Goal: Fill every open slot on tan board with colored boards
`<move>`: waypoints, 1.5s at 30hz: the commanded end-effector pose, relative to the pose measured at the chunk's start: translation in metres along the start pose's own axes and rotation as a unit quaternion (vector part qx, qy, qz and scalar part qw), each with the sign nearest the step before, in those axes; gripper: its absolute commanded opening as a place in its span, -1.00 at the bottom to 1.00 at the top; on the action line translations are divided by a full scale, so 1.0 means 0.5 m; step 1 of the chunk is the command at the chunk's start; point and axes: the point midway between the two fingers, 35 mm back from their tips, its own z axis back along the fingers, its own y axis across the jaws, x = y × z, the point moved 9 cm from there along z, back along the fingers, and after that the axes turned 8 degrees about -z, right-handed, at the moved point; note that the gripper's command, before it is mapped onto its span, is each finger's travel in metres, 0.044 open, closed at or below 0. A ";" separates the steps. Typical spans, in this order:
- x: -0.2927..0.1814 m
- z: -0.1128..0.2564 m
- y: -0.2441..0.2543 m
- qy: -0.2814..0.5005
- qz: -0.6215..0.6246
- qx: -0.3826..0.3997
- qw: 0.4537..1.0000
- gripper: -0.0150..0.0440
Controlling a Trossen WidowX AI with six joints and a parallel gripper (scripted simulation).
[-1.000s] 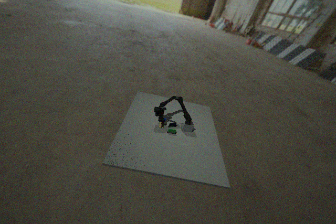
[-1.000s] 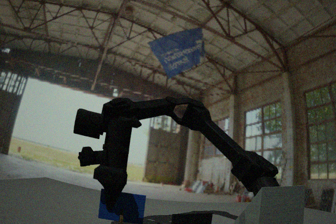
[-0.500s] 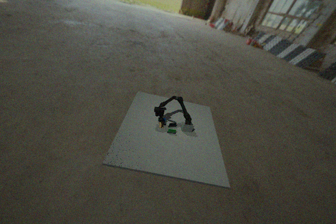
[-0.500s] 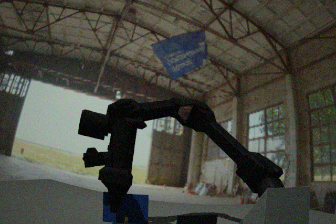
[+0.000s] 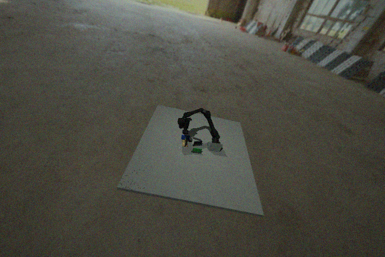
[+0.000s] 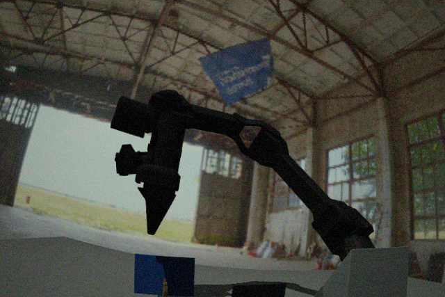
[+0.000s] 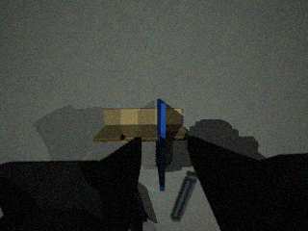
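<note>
Step in hand: clearance after placing the blue board (image 5: 183, 137) (image 6: 149, 273) (image 7: 162, 120). The blue board stands upright and crosswise on the tan board (image 5: 184, 142) (image 6: 165, 288) (image 7: 130, 117), left of centre in the top view. Full seating cannot be confirmed.

Pincer state: partly open, holding nothing. In the exterior view the pincer (image 5: 185, 132) (image 6: 151, 233) (image 7: 164, 141) points down above the blue board, tips apart from it.

Remaining work: the green board (image 5: 197, 150) lies low over the bench (image 5: 202, 179) (image 6: 71, 268) (image 7: 154, 48), to the right of the tan board in the top view. A dark notch left of the blue board in the wrist view is probably an open slot.

Next move: verify seating, clear the blue board's top edge, then traverse to the green board. Caution: sideways travel at insufficient height may knock the blue board.
</note>
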 end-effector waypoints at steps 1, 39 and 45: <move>0.000 0.020 0.002 -0.009 -0.006 0.007 1.000 0.14; -0.431 -0.078 0.252 0.013 -0.006 0.002 1.000 0.14; -0.432 -0.090 0.251 0.013 -0.007 0.002 1.000 0.14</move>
